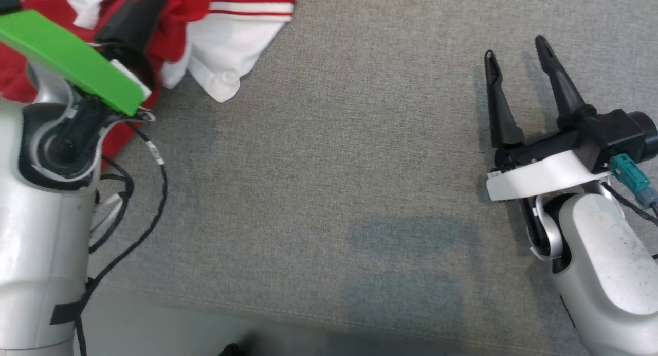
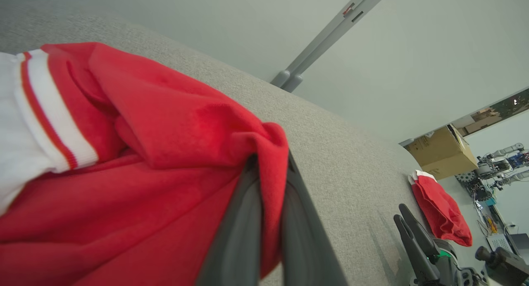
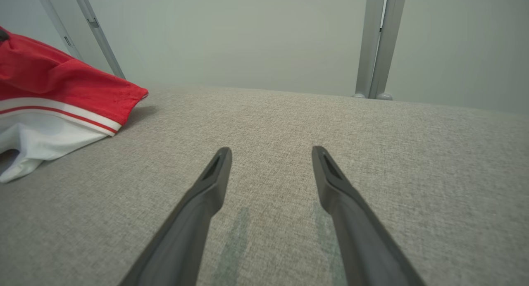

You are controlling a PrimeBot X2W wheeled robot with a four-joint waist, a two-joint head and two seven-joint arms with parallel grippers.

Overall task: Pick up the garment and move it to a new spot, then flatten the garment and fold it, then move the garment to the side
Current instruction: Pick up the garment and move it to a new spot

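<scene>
The garment (image 1: pixel 221 37) is red with white panels and red-striped white trim, and it lies bunched at the top left of the grey surface (image 1: pixel 329 165). My left gripper (image 1: pixel 149 1) reaches into it from below a green wrist plate. In the left wrist view the two dark fingers of the left gripper (image 2: pixel 270 166) are shut on a fold of the red garment (image 2: pixel 144 133). My right gripper (image 1: pixel 514 47) stands open over bare surface at the right, far from the cloth. In the right wrist view the right gripper (image 3: pixel 270 153) has nothing between its fingers, and the garment (image 3: pixel 62 91) lies at the far left.
A second red cloth (image 2: pixel 440 213) lies near the surface's far end, beyond my right gripper (image 2: pixel 399 211). A cardboard box (image 2: pixel 444 151) sits behind it. Grey metal posts (image 3: pixel 378 42) rise past the far edge. Black cables (image 1: pixel 149 191) hang from my left arm. The surface's front edge (image 1: pixel 257 309) runs along the bottom.
</scene>
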